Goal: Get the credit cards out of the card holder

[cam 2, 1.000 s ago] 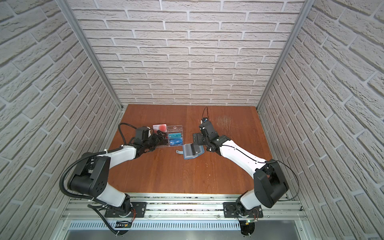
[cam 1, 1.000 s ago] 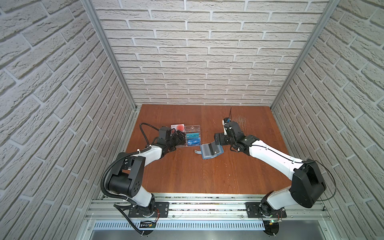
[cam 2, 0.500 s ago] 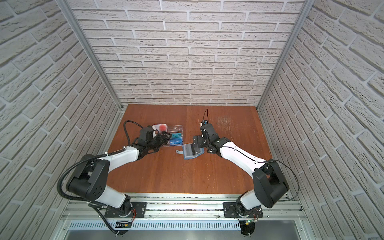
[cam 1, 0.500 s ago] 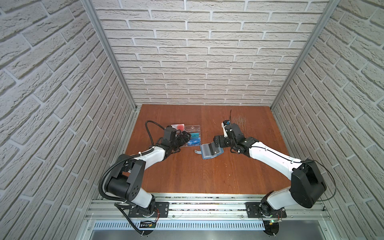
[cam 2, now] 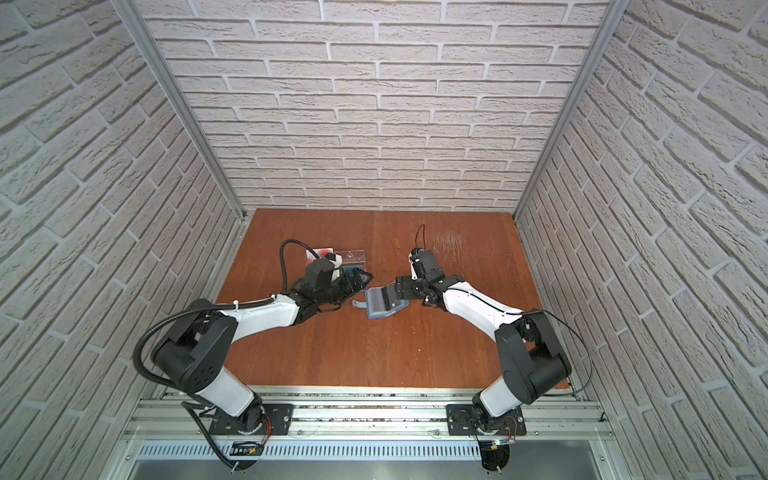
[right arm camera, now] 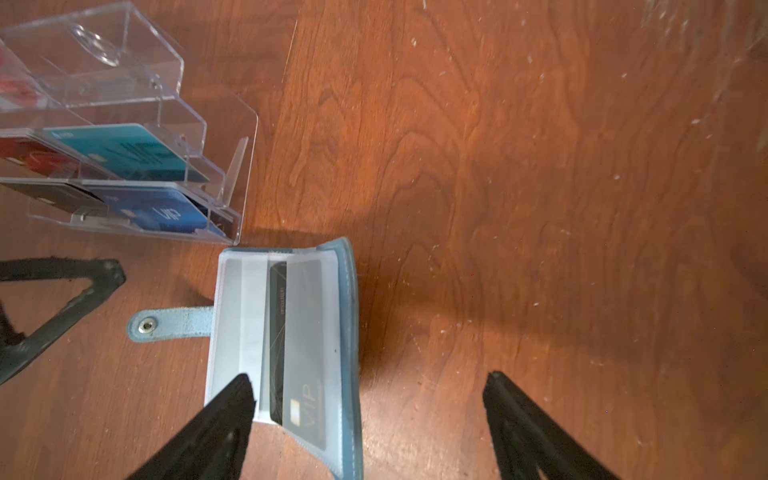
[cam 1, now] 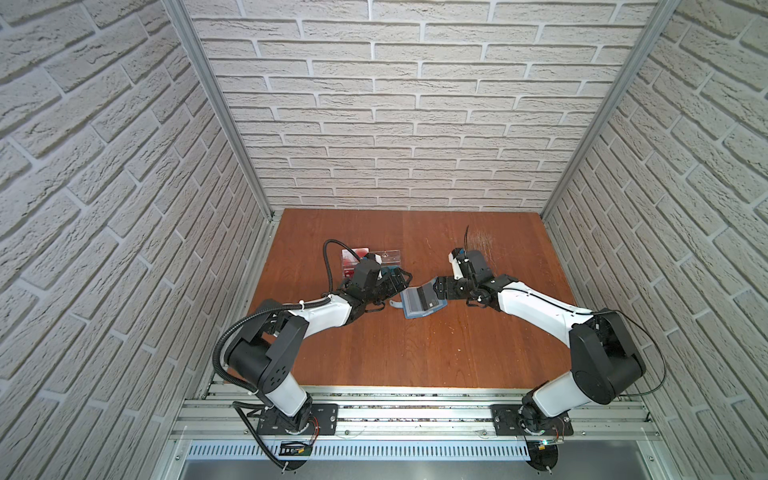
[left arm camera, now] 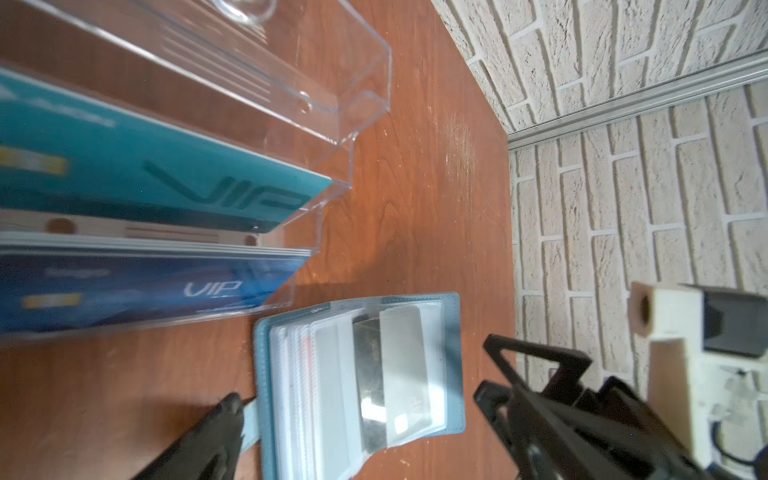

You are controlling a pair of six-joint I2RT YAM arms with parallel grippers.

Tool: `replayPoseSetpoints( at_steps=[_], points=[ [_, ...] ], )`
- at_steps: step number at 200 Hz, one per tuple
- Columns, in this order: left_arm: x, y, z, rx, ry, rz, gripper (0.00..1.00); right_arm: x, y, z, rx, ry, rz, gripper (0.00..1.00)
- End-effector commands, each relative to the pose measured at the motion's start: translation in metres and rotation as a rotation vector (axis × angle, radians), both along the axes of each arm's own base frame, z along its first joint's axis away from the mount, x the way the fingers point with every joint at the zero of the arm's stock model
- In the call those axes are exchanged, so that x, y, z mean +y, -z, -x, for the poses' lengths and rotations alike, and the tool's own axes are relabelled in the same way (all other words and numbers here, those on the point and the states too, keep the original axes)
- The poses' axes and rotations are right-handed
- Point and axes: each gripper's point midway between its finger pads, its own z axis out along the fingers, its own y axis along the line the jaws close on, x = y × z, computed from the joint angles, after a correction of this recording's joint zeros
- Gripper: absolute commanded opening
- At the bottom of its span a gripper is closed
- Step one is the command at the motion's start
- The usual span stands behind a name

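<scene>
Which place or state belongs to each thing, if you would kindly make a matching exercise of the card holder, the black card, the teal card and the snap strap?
1. card holder
2. black card
3. teal card
4. snap strap

A. in a compartment of the clear rack
B. unfastened, flat on the table
C. lying open like a book
D. inside a clear sleeve

Pairs: 1-C, 2-D, 3-A, 4-B

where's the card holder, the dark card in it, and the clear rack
card holder point(right arm camera: 348, 316): right wrist view, on its blue cover edge.
dark card point(right arm camera: 277, 353): right wrist view, on the bare strip between sleeves.
clear rack point(right arm camera: 141, 41): right wrist view, on the empty end compartment's wall.
</scene>
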Motion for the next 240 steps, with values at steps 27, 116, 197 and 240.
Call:
replayPoseSetpoints(
  at_steps=[27, 116, 197, 240],
  points=[
    [-0.036, -0.032, -0.015, -0.050, 0.016, 0.166, 0.98, 0.010, 0.013, -0.001, 0.021, -0.034, -0.042, 0.75],
    [-0.077, -0.014, -0.011, 0.007, 0.053, 0.216, 0.98, -0.002, 0.035, -0.005, 0.105, 0.007, -0.085, 0.54],
    [-0.081, -0.003, 0.001, 0.034, 0.074, 0.195, 0.98, -0.003, 0.058, -0.006, 0.192, 0.021, -0.124, 0.44],
    [-0.080, 0.010, 0.006, 0.063, 0.080, 0.184, 0.98, 0.000, 0.068, -0.006, 0.228, 0.022, -0.133, 0.39]
  ],
)
